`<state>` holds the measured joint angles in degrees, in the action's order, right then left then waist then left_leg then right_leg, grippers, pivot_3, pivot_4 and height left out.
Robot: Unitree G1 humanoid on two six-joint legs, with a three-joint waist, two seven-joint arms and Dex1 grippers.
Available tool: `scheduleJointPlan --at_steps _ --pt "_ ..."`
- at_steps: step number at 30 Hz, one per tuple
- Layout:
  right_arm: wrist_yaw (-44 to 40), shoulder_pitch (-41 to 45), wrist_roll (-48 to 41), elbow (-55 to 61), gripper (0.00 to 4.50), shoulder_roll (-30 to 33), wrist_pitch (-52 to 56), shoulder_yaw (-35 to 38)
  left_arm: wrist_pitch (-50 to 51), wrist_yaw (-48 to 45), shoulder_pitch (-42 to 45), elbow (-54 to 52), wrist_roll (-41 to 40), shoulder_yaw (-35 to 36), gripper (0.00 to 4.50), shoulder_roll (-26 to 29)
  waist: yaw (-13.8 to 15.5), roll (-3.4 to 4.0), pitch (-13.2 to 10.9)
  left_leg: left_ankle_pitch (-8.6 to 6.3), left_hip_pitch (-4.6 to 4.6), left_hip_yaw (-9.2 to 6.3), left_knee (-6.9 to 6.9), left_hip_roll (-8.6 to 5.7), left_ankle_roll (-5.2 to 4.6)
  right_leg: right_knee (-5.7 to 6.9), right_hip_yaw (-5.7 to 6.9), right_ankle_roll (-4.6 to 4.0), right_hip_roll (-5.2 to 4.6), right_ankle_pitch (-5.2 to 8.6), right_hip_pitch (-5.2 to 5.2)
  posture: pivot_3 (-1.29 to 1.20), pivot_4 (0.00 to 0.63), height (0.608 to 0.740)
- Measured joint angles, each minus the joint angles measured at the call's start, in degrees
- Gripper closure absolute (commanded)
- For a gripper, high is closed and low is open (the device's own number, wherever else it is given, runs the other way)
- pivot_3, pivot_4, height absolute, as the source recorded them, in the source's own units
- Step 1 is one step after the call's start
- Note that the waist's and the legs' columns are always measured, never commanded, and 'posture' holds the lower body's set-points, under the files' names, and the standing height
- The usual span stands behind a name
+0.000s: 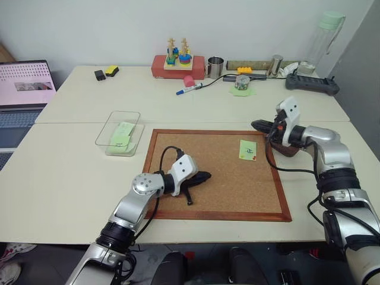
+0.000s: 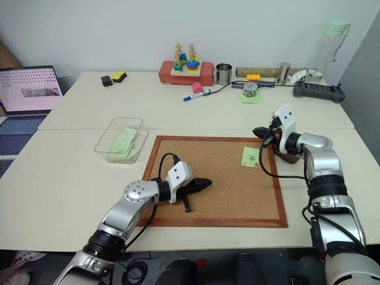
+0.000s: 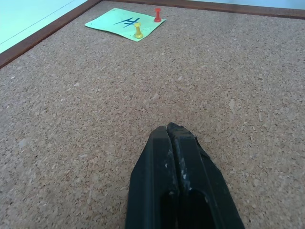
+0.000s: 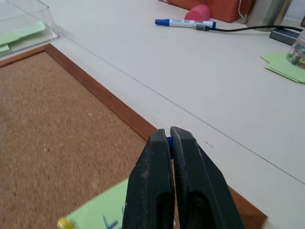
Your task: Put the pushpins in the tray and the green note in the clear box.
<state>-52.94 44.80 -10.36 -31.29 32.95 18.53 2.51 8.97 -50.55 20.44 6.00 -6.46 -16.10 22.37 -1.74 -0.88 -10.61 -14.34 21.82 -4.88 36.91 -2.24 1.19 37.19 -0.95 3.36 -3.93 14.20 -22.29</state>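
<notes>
The green note (image 1: 247, 149) with black marks lies on the cork board (image 1: 214, 196) near its right edge. Two pushpins stick in it, one yellow-green (image 3: 138, 31) and one red (image 3: 157, 14). My right gripper (image 1: 256, 124) hovers above the board's far right frame, beside the note. It is shut, and a tiny blue bit (image 4: 169, 141), seemingly a pushpin head, is pinched at its tips. The dark brown tray (image 2: 289, 157) sits under my right wrist, mostly hidden. My left gripper (image 1: 208, 176) rests shut and empty on the cork. The clear box (image 1: 119, 133) stands left of the board.
Pale green notes lie in the clear box. At the table's back are a blue marker (image 1: 190, 90), a red toy block (image 1: 178, 65), a metal cup (image 1: 215, 66), a small jar on green notes (image 1: 241, 83) and a bottle (image 1: 320, 44). A laptop (image 1: 24, 89) stands far left.
</notes>
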Motion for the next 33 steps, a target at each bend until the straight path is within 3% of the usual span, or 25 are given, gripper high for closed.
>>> scheduleJointPlan --at_steps 3,11,29,33 --pt "2.0 -2.6 0.5 1.8 4.44 4.6 2.1 1.0 0.0 -0.1 0.0 0.0 0.0 0.0 4.5 0.0 -0.1 0.04 0.0 0.0 -0.02 0.05 0.0 0.0 0.0 -0.01 -0.01 0.0 0.0 0.0 0.01 0.0 0.15 0.74" --pt "5.6 -7.8 3.9 1.2 4.44 7.3 3.1 0.7 -0.7 -0.2 0.1 0.3 0.1 0.0 4.5 -0.1 -0.1 0.09 0.1 0.0 -0.02 0.2 0.02 0.0 -0.01 -0.02 -0.05 0.01 0.01 0.01 0.03 0.0 0.15 0.74" --pt "9.3 -6.8 2.0 0.5 0.75 6.5 3.9 3.4 -0.6 -0.2 0.1 -0.2 0.2 -0.3 4.5 0.4 -0.1 0.1 0.1 0.01 0.0 0.17 0.0 0.01 -0.01 -0.04 -0.01 0.01 0.02 0.01 0.03 0.0 0.15 0.74" --pt "7.8 -6.7 0.7 3.9 0.75 7.1 4.8 3.5 -0.6 -0.2 0.1 -0.2 0.2 -0.3 4.5 0.4 -0.1 0.1 0.1 0.0 0.0 0.16 0.0 0.01 -0.01 -0.06 0.0 0.01 0.01 0.01 0.03 0.0 0.15 0.74"
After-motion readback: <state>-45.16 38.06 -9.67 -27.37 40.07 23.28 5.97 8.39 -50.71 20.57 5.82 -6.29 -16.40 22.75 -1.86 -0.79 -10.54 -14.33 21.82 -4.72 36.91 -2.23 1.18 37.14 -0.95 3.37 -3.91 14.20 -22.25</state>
